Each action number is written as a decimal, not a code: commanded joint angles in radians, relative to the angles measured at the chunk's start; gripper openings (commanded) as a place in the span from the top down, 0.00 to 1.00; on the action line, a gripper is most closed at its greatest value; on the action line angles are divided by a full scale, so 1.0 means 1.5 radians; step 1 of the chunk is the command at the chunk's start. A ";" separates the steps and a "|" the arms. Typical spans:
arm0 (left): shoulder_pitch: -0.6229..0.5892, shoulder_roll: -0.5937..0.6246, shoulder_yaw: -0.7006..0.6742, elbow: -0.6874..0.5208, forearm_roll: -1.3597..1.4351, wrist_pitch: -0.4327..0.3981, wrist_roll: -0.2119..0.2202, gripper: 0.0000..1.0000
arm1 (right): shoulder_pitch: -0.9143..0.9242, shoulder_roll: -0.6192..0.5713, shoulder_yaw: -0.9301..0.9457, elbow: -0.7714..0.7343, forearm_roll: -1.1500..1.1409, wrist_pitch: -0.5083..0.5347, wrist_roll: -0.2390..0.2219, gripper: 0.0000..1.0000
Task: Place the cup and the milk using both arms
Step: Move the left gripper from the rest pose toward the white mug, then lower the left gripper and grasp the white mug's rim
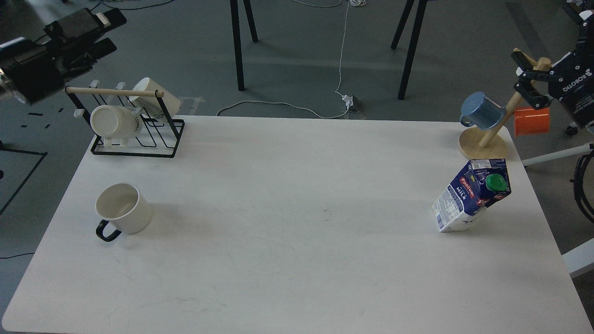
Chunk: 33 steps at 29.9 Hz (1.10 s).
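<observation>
Cream-white ceramic mug with black loop handle [123, 208]: upright, table [287, 222] left, ungrasped. Blue-white gable-top milk carton [471, 195]: table right, standing free. Left pincer [100, 32] and right pincer [529, 76]: raised off-table; grip state cannot be told.

Left gripper [104, 30] dark, fingers can't be told apart. Right arm cut by right edge; right gripper [526, 76] overlaps mug tree [487, 134], jaw state unclear. Orange mug [532, 121] partly hidden. Rack mug [155, 98] lettering partly hidden by the rack's wires.
</observation>
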 commanded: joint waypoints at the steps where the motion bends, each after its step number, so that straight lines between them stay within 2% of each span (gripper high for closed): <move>1: 0.009 0.006 0.000 0.000 0.016 0.000 -0.064 0.00 | -0.005 0.000 -0.001 -0.002 0.000 0.000 0.000 0.01; 6: 0.022 0.006 0.027 0.055 0.032 0.000 -0.064 0.00 | -0.008 0.000 -0.001 -0.006 0.000 0.000 0.000 0.01; 11: 0.023 0.020 0.086 0.053 0.080 0.000 -0.064 0.00 | -0.009 0.001 -0.001 -0.007 0.000 0.000 0.000 0.01; 20: 0.029 0.077 0.195 0.053 0.320 0.000 -0.064 0.01 | -0.017 0.003 -0.001 -0.008 0.000 0.000 0.000 0.01; 27: 0.031 0.077 0.253 0.065 0.397 0.000 -0.064 0.01 | -0.021 0.003 -0.002 -0.008 0.000 0.000 0.001 0.01; 33: 0.030 0.068 0.256 0.147 0.397 0.009 -0.064 0.01 | -0.023 0.005 -0.001 -0.008 0.000 0.000 0.001 0.01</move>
